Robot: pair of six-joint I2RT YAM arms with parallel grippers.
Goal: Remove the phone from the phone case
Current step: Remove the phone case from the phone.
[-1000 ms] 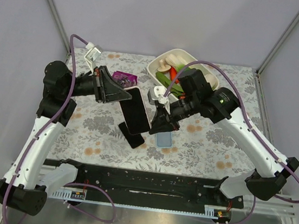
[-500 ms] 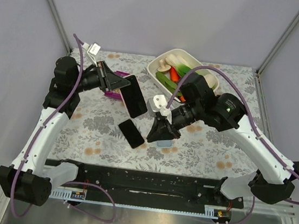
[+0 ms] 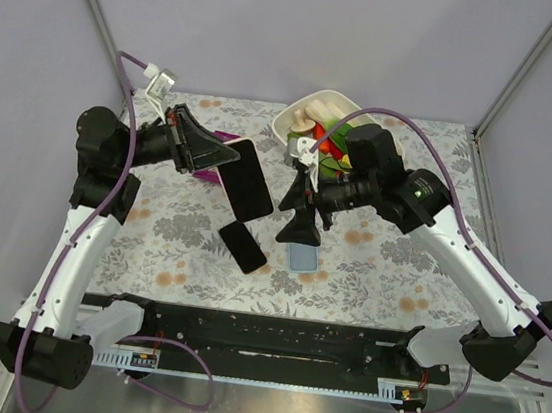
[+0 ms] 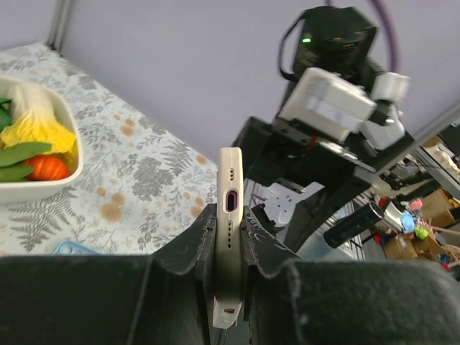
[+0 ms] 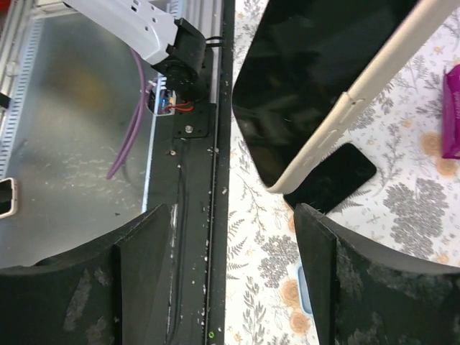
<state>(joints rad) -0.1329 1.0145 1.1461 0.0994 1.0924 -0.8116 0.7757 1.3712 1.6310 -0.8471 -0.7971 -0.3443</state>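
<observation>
Left hand [image 4: 228,219] clamps the phone [image 4: 230,176] edgewise, aloft.

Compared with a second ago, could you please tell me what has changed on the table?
The right pincer opened and drew back toward the bowl, away from the blue case. The left pincer, shut on the phone, carried it slightly farther from the arm bases. The blue case, black slab and bowl stayed put.

I've spread my right gripper [image 3: 300,236] wide and raised it off the blue phone case [image 3: 302,259] at lower centre. My left gripper [image 3: 223,160] has carried the phone [image 3: 250,183] toward the upper left.
</observation>
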